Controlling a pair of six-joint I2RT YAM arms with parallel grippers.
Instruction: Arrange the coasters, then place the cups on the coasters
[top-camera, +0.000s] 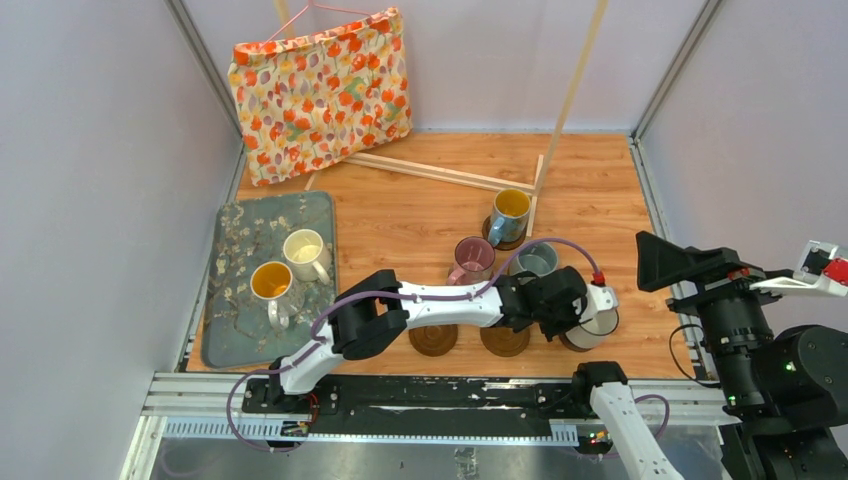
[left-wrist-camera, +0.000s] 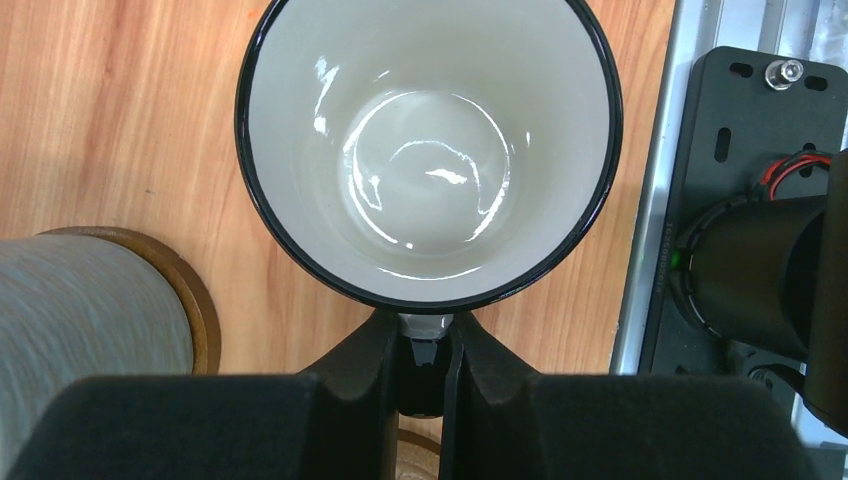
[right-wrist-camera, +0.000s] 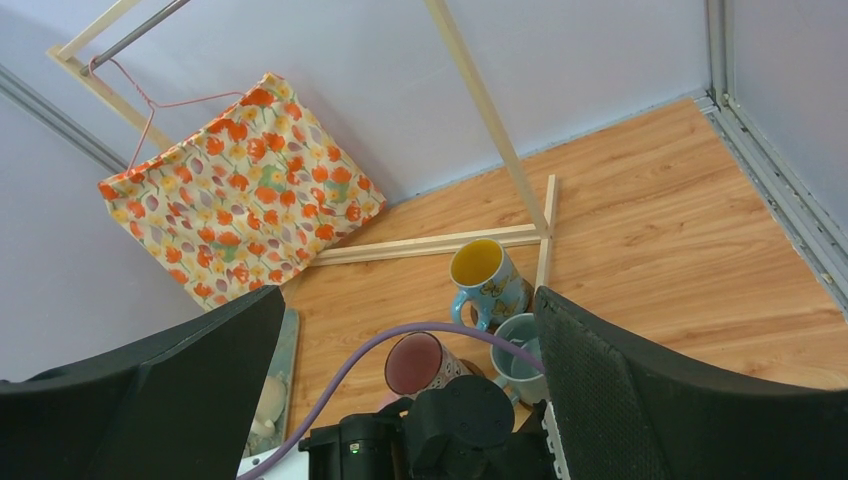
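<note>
Left end effector (left-wrist-camera: 428, 335) is pinched tight on the handle of the white mug (left-wrist-camera: 430, 150). That's the dark-rimmed one, upright and empty, down by the near right corner of the tabletop (top-camera: 600, 190). On the overhead view the rightmost coaster (top-camera: 571, 343) peeks out from under that mug. Whether the mug sits on it or hangs just above, I can't tell.

Along the near edge, left of it, lie two bare discs side by side, the middle coaster (top-camera: 505, 341) and the left coaster (top-camera: 433, 340). Both are partly covered by the left arm.

Out toward the middle of the tabletop, the blue mug (top-camera: 510, 214) with its yellow inside stands on the far coaster (top-camera: 503, 243). Nearer in, the pink mug (top-camera: 472, 259) and the grey-blue mug (top-camera: 536, 260) stand side by side.

Over by the left edge, the grey floral mat (top-camera: 240, 330) carries the orange-lined mug (top-camera: 271, 284) and the cream mug (top-camera: 303, 248).

Right end effector (right-wrist-camera: 410, 300) has its fingers spread wide with nothing between them. It is held high, looking across the tabletop at the flowered cloth (right-wrist-camera: 240, 190) on its hanger at the far left corner.
</note>
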